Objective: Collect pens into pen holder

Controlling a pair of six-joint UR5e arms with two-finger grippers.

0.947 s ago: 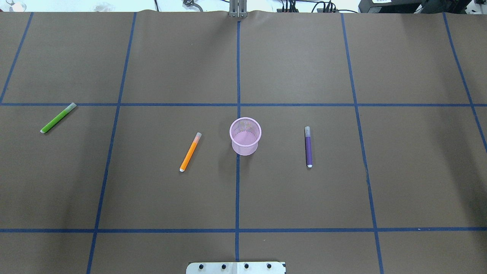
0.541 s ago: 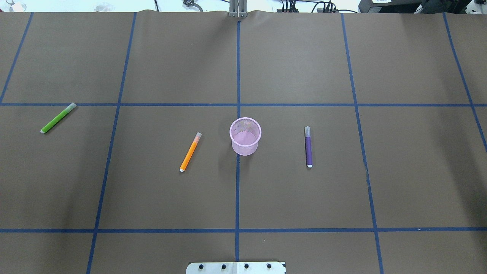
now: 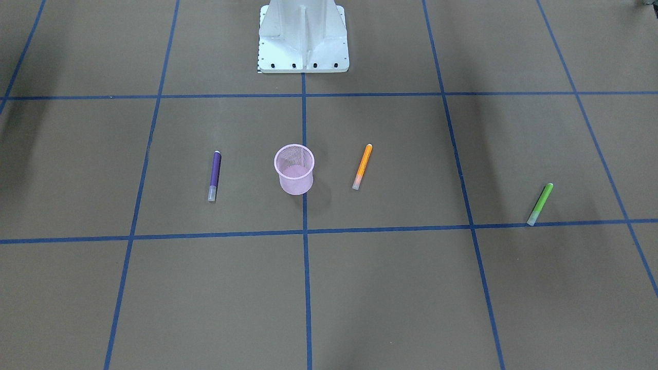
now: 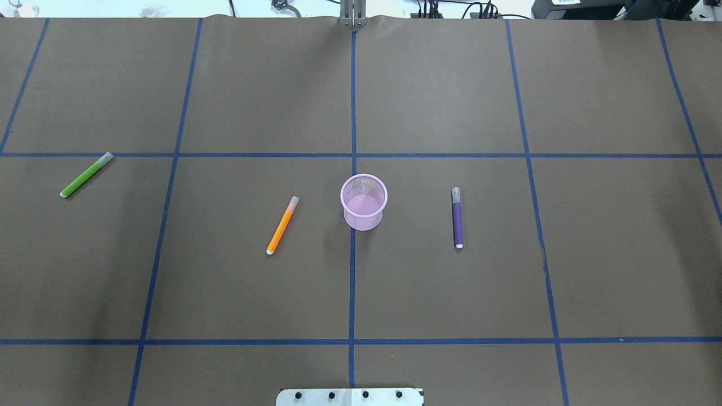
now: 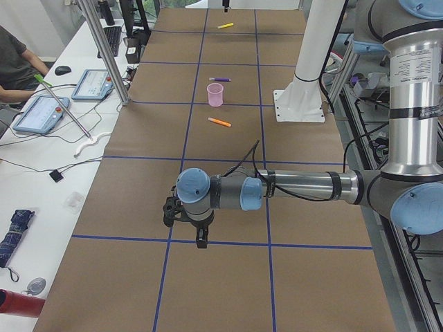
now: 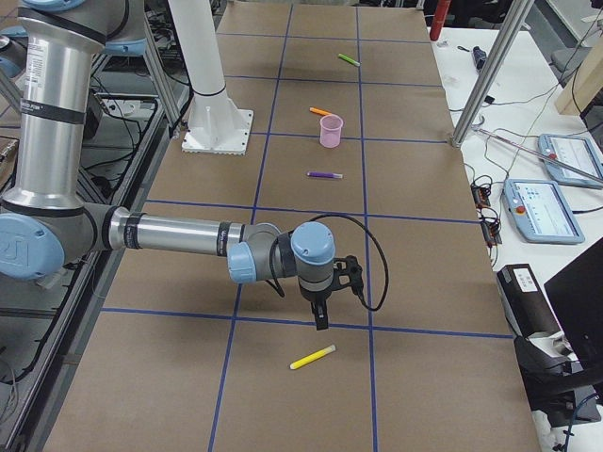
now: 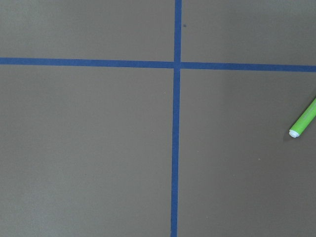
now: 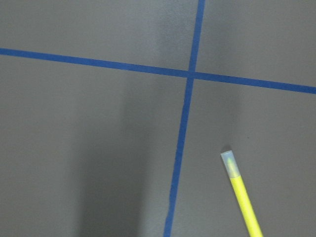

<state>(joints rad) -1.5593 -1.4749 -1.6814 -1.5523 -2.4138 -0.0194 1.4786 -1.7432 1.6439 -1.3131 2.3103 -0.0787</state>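
The pink mesh pen holder [image 4: 364, 201] stands upright at the table's middle. The orange pen [image 4: 282, 225] lies left of it, the purple pen [image 4: 457, 217] right of it, and the green pen [image 4: 86, 175] far left. The yellow pen [image 6: 313, 357] lies far out on the right end of the table and shows in the right wrist view [image 8: 242, 192]. The green pen's end shows in the left wrist view [image 7: 303, 120]. My left gripper [image 5: 201, 238] and right gripper [image 6: 320, 320] point down over the table ends, near the green and yellow pens. I cannot tell whether they are open or shut.
Blue tape lines grid the brown table cover. The robot's white base [image 3: 303, 36] stands at the table's near edge. A side desk with tablets [image 5: 41, 114] and metal posts [image 5: 104, 48] runs along the far side, where a person sits.
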